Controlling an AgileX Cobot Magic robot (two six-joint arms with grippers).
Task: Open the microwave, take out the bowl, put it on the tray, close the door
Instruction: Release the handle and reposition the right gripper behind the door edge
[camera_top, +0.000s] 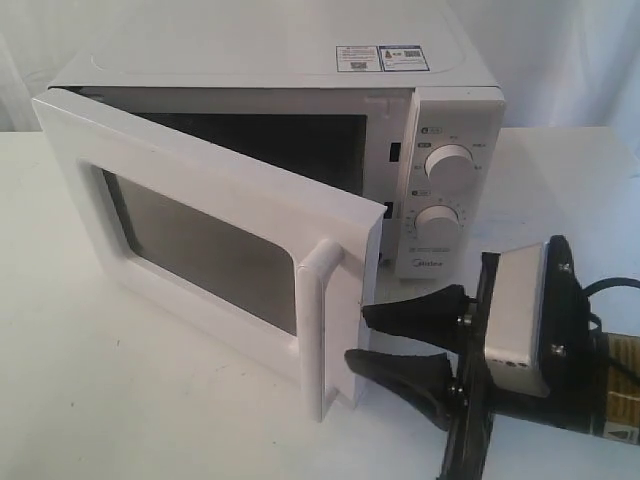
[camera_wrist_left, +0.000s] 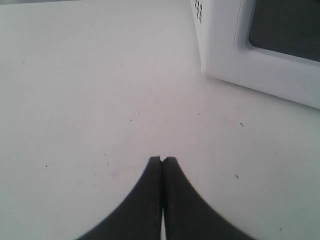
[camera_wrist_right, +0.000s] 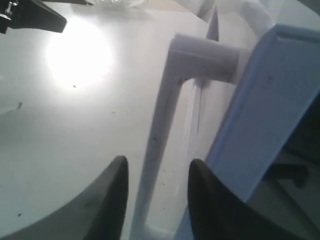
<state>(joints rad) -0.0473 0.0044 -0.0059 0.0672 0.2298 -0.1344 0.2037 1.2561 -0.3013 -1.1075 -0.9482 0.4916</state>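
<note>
Fingers (camera_wrist_right: 111, 200) apart on the right gripper (camera_top: 358, 338), just short of the handle (camera_wrist_right: 165, 125) and clamping nothing! The door (camera_top: 200, 170) stands half open on the microwave (camera_top: 250, 65); the bowl is unseen inside. Opening step, I'd say: next, swing it wider. The left gripper (camera_wrist_left: 162, 161) is pinched together above the table (camera_wrist_left: 75, 100).

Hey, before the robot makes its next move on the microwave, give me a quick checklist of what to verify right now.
1. Door unlatched: ok, it stands partly open.
2. Door open enough to reach in: probably not ok, it covers most of the microwave opening.
3. Right gripper free: ok, jaws apart by the handle.
4. Left gripper out of the way: ok, jaws shut above the table.
5. Bowl spotted: cannot tell, interior dark.
6. Tray spotted: cannot tell, none in view.
</note>
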